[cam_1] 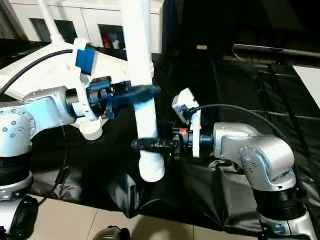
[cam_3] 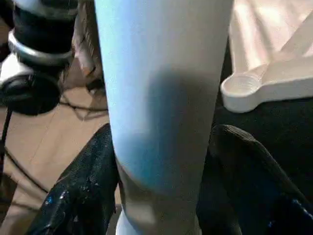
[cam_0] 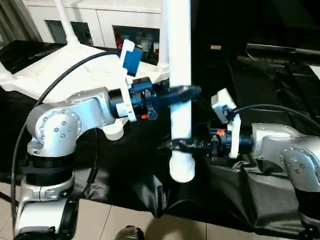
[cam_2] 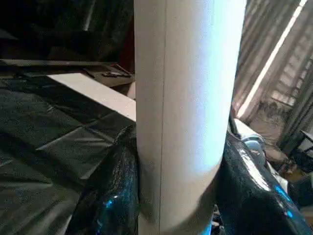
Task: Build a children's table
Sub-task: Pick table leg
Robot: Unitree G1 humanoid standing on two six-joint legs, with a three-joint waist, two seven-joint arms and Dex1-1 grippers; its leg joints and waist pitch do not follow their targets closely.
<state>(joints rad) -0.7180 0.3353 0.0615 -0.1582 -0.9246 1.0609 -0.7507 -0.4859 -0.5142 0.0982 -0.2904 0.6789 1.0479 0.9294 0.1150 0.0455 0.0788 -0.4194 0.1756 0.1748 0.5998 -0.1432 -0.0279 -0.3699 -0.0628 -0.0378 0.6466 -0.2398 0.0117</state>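
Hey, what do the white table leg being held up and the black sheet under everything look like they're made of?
The table leg looks like smooth molded plastic: uniform white, a soft sheen, and a thin straight seam line along its length in the left wrist view. The black sheet looks like thin plastic film or coated fabric: it is glossy, creased and wrinkled, and drapes over the edge. Which of the two cannot be told.

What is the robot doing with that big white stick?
That stick is a table leg. The robot holds it upright in front of itself, with the left gripper closed around it higher up and the right gripper around it near its wide bottom end. Behind, the white table top lies upside down on the black-covered surface, with an empty corner socket facing up. The leg isn't in a socket yet.
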